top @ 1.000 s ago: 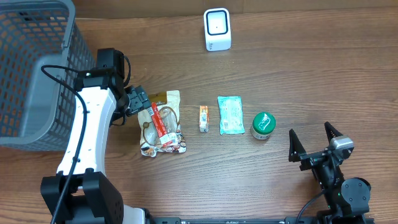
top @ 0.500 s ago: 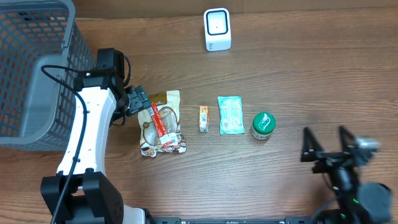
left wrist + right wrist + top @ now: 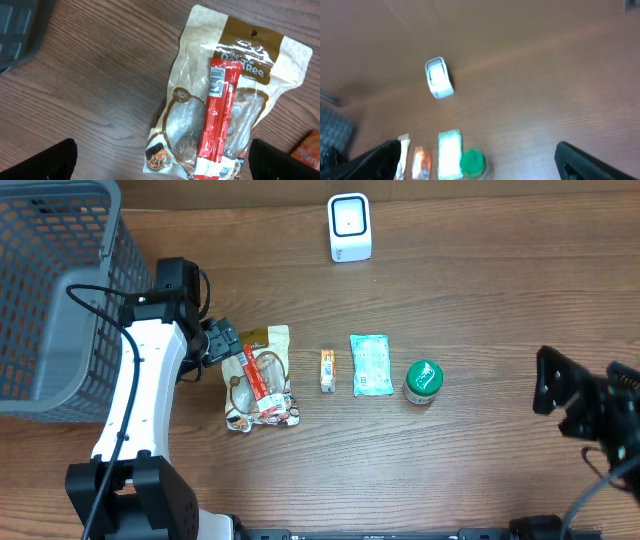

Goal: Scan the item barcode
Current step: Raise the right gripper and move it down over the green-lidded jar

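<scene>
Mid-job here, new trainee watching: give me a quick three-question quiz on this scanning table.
1. True or false: the left gripper and right gripper are both open, holding nothing.
2. Which item lies nearest the right gripper? A green-lidded jar; B teal packet; C orange packet.
3. Fill in: the red stick pack lies on the ____.
Key: 1 true; 2 A; 3 snack pouch.

White lettering ending in "Tree" on the brown top band of the beige snack pouch (image 3: 186,75), small barcode near the top end of the red stick pack (image 3: 215,132) lying on it, remaining print too small to read
</scene>
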